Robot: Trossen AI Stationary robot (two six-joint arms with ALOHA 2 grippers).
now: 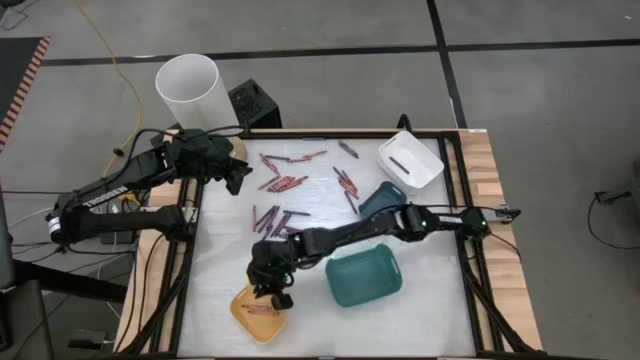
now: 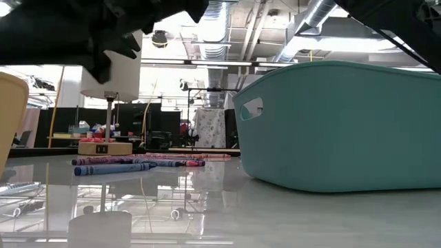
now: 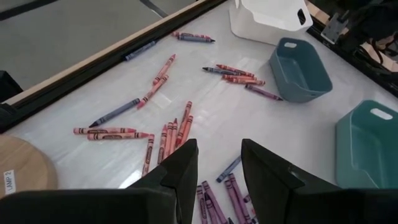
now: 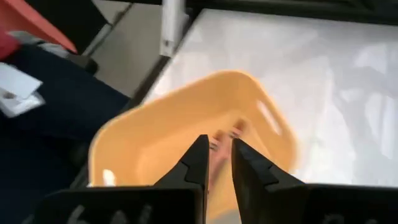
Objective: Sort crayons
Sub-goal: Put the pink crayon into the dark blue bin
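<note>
Loose crayons, red, pink, purple and blue, lie flat across the far half of the table in clusters. A yellow tray sits at the near left with red crayons in it. My right gripper hovers just above that tray, its fingers a little apart and pointing down at a slant; a blurred pink crayon shows in the tray beyond them. My left gripper waits open above the far left of the table, holding nothing.
A large teal tray stands right of the yellow one. A smaller blue-grey tray and a white tray stand at the far right. A white cylinder stands beyond the table's far left corner.
</note>
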